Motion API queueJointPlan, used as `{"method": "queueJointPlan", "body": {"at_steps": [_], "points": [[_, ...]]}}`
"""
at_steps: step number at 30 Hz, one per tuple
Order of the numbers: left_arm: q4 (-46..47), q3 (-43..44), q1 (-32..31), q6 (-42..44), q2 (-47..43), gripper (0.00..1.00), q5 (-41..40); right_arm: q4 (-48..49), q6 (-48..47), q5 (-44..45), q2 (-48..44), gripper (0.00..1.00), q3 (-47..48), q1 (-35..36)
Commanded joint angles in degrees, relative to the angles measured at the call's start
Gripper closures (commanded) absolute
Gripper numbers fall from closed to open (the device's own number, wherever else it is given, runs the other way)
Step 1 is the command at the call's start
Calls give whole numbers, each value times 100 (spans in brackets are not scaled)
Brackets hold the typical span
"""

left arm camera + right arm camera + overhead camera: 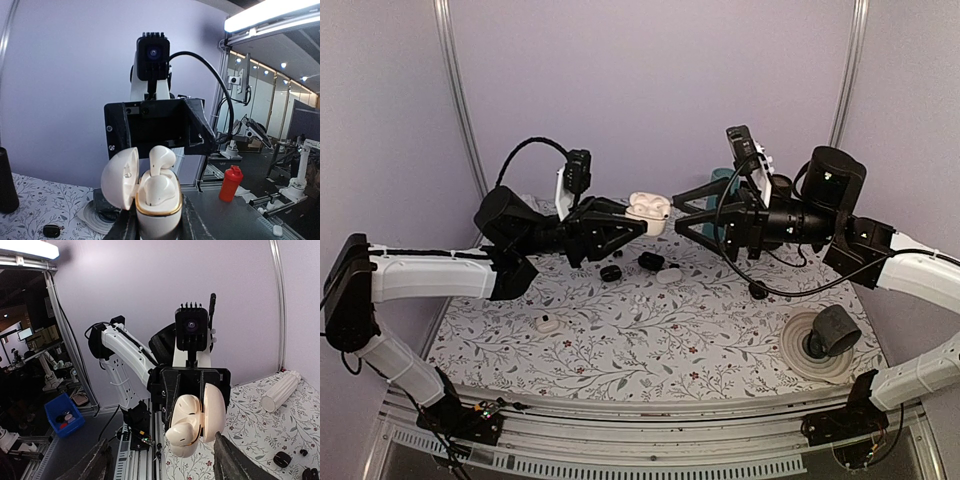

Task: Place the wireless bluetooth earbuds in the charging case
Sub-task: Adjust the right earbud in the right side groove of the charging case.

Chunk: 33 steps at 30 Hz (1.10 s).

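The left gripper is clamping the charging case by its lower body, fingers narrowed onto both sides, and is holding it in the air above the far part of the table, lid swung open. One earbud is standing in its socket but is protruding well above the rim, so it is probably not fully seated. The right gripper is facing the case from just beside it, fingers spread wide and gripping nothing. A small white piece is lying on the table near two black pieces; whether it is the second earbud cannot be told. The earbud is looking light, hard and glossy, so it is likely to slip or pop sideways under a pinch. The rounded head is offering the best contact: pressing straight down along the socket axis should be safer than squeezing the thin stem. The case is equally slick, and the open lid hinge should not be taking any load.
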Motion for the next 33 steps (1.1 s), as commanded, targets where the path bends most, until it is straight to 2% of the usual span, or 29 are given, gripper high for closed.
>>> {"method": "queueJointPlan", "body": {"at_steps": [1,11,25,33], "points": [[-119,28,87,178,-161,100,-48,-268,-290,368,-19,33,56,120],[-173,27,83,224,-144,100,-113,-195,-296,536,-6,47,42,160],[-363,57,85,333,-135,100,-222,-156,-295,576,89,59,46,264],[-414,49,87,387,-152,100,-308,-145,-280,601,118,74,55,290]]}}
